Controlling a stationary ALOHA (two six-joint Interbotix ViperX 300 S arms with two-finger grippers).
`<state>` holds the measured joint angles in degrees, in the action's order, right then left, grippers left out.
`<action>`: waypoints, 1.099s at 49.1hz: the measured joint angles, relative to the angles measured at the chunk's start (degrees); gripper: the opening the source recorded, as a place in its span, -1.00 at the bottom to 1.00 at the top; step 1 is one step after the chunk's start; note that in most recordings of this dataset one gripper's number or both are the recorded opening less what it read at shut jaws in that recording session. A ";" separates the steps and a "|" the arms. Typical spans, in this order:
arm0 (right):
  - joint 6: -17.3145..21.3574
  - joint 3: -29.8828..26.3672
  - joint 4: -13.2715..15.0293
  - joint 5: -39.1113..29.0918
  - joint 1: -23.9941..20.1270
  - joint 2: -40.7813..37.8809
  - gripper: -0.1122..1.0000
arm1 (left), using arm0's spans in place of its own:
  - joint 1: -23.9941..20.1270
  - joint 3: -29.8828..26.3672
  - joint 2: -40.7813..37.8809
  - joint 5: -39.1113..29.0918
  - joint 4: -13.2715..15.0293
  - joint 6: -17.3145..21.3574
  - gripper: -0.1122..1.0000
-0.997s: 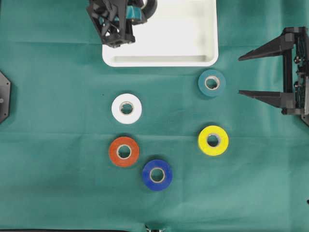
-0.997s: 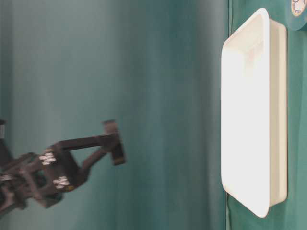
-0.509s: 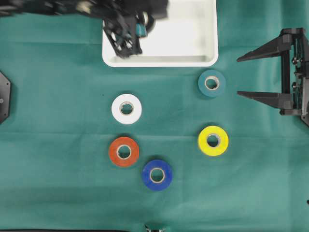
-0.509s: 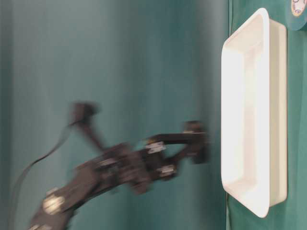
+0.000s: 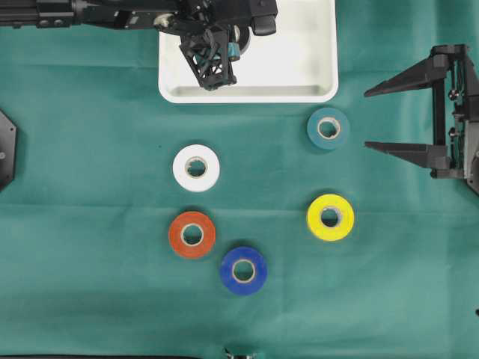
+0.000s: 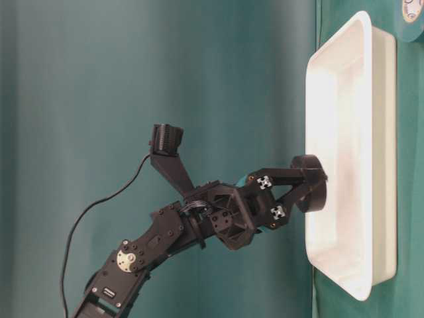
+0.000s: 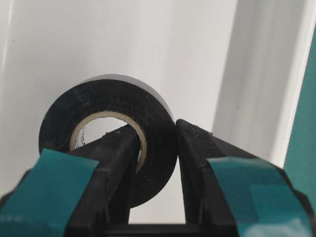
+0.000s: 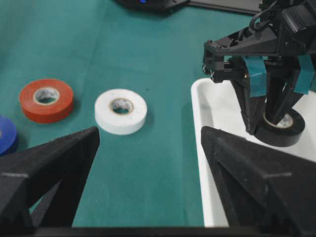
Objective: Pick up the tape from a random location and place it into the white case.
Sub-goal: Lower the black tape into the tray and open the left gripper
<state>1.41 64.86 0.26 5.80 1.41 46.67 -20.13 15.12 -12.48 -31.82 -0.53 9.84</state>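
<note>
A black tape roll is pinched through its wall by my left gripper, one finger inside the core and one outside. The left gripper holds it over the left part of the white case, with the black tape at about rim height. It does not touch the case floor. In the right wrist view the black tape is held up over the case. My right gripper stands wide open at the right edge, nothing between its fingers.
Loose rolls lie on the green cloth: teal just below the case's right corner, white, orange, blue and yellow. The right gripper's fingers point toward the teal roll.
My left arm has swung right and down from the case's back left corner over the case, carrying the black tape. The right arm and the loose rolls have not moved.
</note>
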 measured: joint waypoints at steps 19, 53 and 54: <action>0.00 0.00 0.00 0.09 0.00 -0.88 0.85 | -0.35 0.00 -4.39 1.14 0.09 0.00 -0.44; 0.00 0.00 0.00 0.18 0.00 -0.88 0.85 | -0.79 0.00 -4.39 2.99 0.26 0.09 0.54; 0.00 0.00 -0.09 0.09 0.00 -0.88 0.85 | -0.79 0.00 -4.39 2.99 0.26 0.09 0.64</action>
<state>1.41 64.86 0.18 5.89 1.41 45.79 -20.92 15.12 -16.88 -28.83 -0.26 9.93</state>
